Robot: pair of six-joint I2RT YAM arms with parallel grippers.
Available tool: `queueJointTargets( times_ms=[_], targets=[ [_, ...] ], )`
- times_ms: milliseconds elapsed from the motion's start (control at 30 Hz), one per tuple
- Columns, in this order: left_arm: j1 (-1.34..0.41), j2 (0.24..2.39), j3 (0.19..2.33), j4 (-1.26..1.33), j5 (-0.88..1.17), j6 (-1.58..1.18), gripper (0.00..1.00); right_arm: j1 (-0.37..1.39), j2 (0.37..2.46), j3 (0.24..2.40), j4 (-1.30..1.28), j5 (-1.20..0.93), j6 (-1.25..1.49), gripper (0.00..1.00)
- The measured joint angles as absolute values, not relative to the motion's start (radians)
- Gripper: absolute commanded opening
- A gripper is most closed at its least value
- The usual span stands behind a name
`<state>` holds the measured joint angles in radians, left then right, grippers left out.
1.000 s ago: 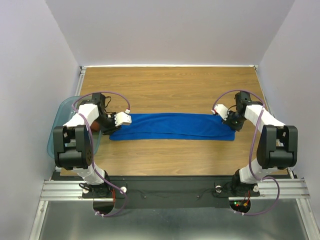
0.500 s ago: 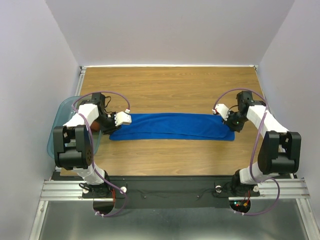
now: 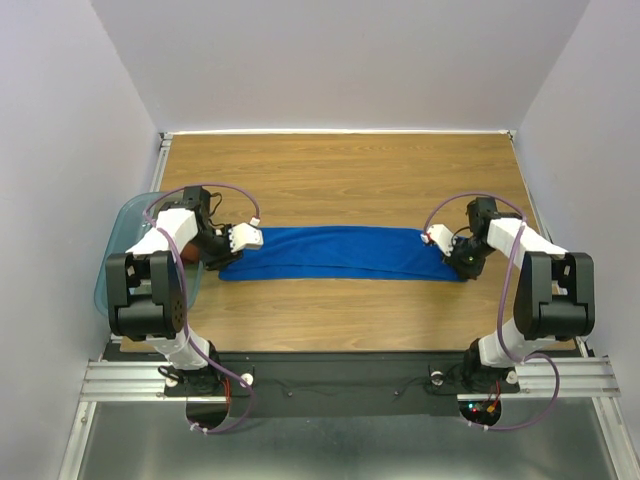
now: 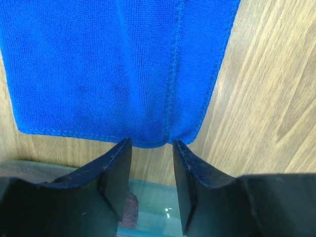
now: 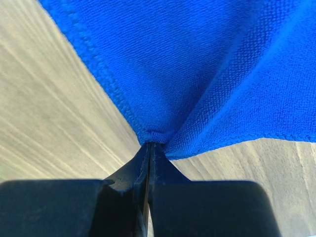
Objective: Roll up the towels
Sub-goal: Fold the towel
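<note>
Blue towel [image 3: 340, 252] lies as a long folded strip across the table [image 3: 330, 170]. Your right gripper [image 5: 149, 144] is pinched tight on its right corner, likely to start the roll. Left gripper [image 4: 150, 145] sits half-open at the left hem, gripping nothing.

The blue towel [image 3: 340, 252] runs off the top edge in both wrist views. By its left end, the teal bin [image 3: 116, 232] is mostly hidden behind the left arm [image 3: 150, 290], and the brownish bit [image 4: 130, 202] inside is too blurry to call.
</note>
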<state>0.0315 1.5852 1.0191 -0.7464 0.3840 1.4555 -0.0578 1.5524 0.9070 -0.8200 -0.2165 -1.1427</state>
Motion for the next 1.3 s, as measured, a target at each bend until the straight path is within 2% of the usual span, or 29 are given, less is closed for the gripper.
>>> queueJointTargets(
  times_ms=[600, 733, 767, 933, 967, 1300],
  targets=[
    [0.023, 1.560, 0.931, -0.646, 0.383, 1.404, 0.48, -0.058, 1.564, 0.900, -0.757, -0.179, -1.107, 0.01],
    [0.020, 1.560, 0.930, -0.632, 0.373, 1.404, 0.33, -0.058, 1.565, 0.900, -0.756, -0.179, -1.102, 0.01],
    [0.020, 1.561, 0.930, -0.630, 0.369, 1.404, 0.26, -0.058, 1.565, 0.900, -0.755, -0.179, -1.102, 0.01],
    [0.020, 1.562, 0.931, -0.643, 0.364, 1.413, 0.08, -0.058, 1.565, 0.900, -0.754, -0.176, -1.102, 0.01],
    [0.020, 1.562, 0.932, -0.650, 0.364, 1.419, 0.00, -0.058, 1.565, 0.900, -0.754, -0.176, -1.102, 0.01],
    [0.020, 1.534, 0.968, -0.765, 0.394, 1.455, 0.00, -0.058, 1.566, 0.900, -0.752, -0.174, -1.102, 0.01]
  ],
)
